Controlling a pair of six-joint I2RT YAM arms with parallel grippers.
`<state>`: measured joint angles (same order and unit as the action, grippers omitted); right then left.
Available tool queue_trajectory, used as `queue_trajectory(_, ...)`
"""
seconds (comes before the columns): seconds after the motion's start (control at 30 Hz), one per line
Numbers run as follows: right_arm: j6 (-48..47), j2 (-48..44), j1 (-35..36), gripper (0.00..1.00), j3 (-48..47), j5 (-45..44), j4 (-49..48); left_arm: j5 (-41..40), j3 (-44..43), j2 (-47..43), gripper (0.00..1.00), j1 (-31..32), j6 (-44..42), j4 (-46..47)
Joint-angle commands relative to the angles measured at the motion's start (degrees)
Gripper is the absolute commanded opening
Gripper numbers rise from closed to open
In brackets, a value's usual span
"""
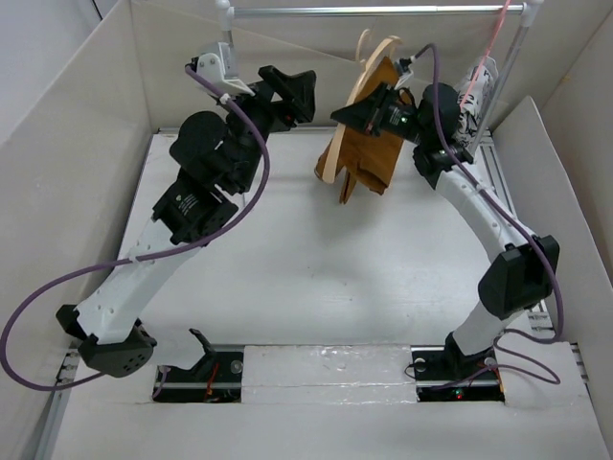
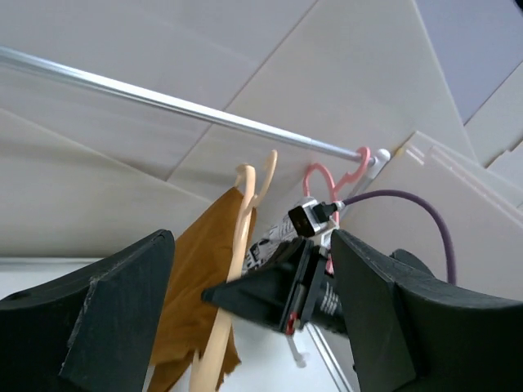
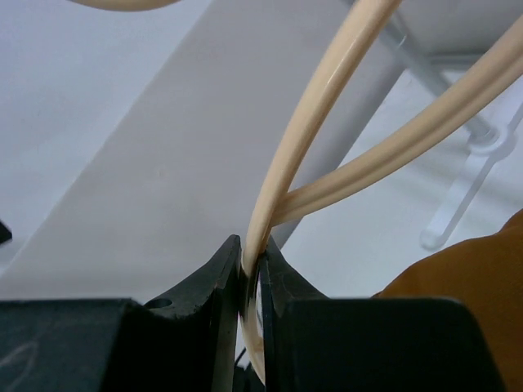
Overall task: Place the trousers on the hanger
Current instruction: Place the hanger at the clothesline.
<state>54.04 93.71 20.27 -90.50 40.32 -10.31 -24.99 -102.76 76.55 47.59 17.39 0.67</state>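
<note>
The tan wooden hanger (image 1: 337,144) hangs in the air at the back, below the metal rail (image 1: 374,11). The rust-brown trousers (image 1: 374,149) are draped over it and hang down. My right gripper (image 1: 356,113) is shut on the hanger; in the right wrist view its jaws (image 3: 251,260) pinch a thin tan bar of the hanger (image 3: 327,106), with trousers fabric (image 3: 466,286) at the lower right. My left gripper (image 1: 302,96) is open and empty, just left of the hanger. In the left wrist view its fingers (image 2: 98,327) frame the hanger (image 2: 237,269) and the trousers (image 2: 196,286).
A thin pink hanger (image 1: 498,34) with black-and-white patterned cloth (image 1: 476,96) hangs at the rail's right end; it also shows in the left wrist view (image 2: 327,175). White walls enclose the table (image 1: 316,268) on the left, back and right. Purple cables loop from both arms.
</note>
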Motion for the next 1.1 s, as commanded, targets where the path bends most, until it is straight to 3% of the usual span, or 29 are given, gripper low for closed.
queue_trajectory(0.0,-1.2,0.7,-1.6,0.00,-9.5,0.5,-14.0,-1.1,3.7,-2.1,0.74,-0.1,-0.4,2.4)
queue_trajectory(0.3,6.2,10.0,-9.1,0.00,-19.9,-2.9,-20.2,1.8,18.5,-4.9,0.80,-0.1,5.5,-0.6)
queue_trajectory(0.67,9.2,20.7,-12.3,0.00,-35.3,-5.9,-18.9,4.9,25.0,-5.1,0.80,-0.1,7.9,-0.6)
queue_trajectory(1.03,10.5,19.2,-13.3,0.00,-22.5,-9.1,-21.7,5.7,30.2,-4.7,0.82,-0.1,7.6,-1.1)
queue_trajectory(1.07,10.2,18.5,-13.3,0.07,-20.7,-9.3,-22.3,6.7,30.6,-4.4,0.83,-0.1,7.2,-1.1)
